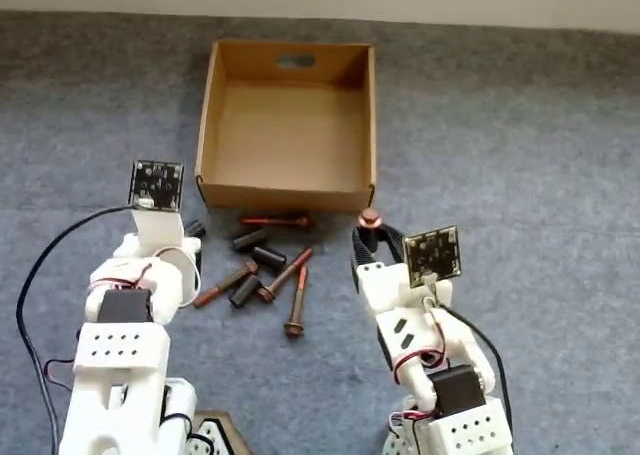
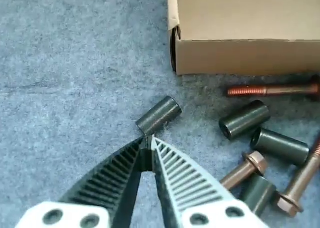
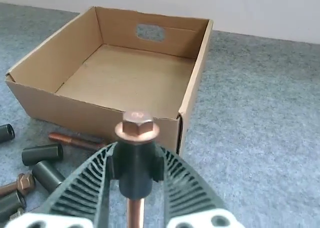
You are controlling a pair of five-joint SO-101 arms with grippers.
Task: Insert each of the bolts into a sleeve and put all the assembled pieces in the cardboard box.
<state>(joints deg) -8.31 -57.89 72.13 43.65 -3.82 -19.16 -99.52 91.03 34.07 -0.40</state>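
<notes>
Here the right tool clamps 1 sleeved bolt (head up); the left tool is closed, empty.

The cardboard box is brown and open on top. It sits at the far middle and has a hand hole in its far wall.

The held bolt is copper. It stands up inside the dark held sleeve, head on top, gripped by the right end effector just near the box's near right corner.

The far bolt lies flat along the box's near wall. Nearer, the left bolt, middle bolt and near bolt lie flat in a loose heap. The far sleeve, middle sleeve and near sleeve lie among them, short and dark.

The lone sleeve lies left of the heap.
</notes>
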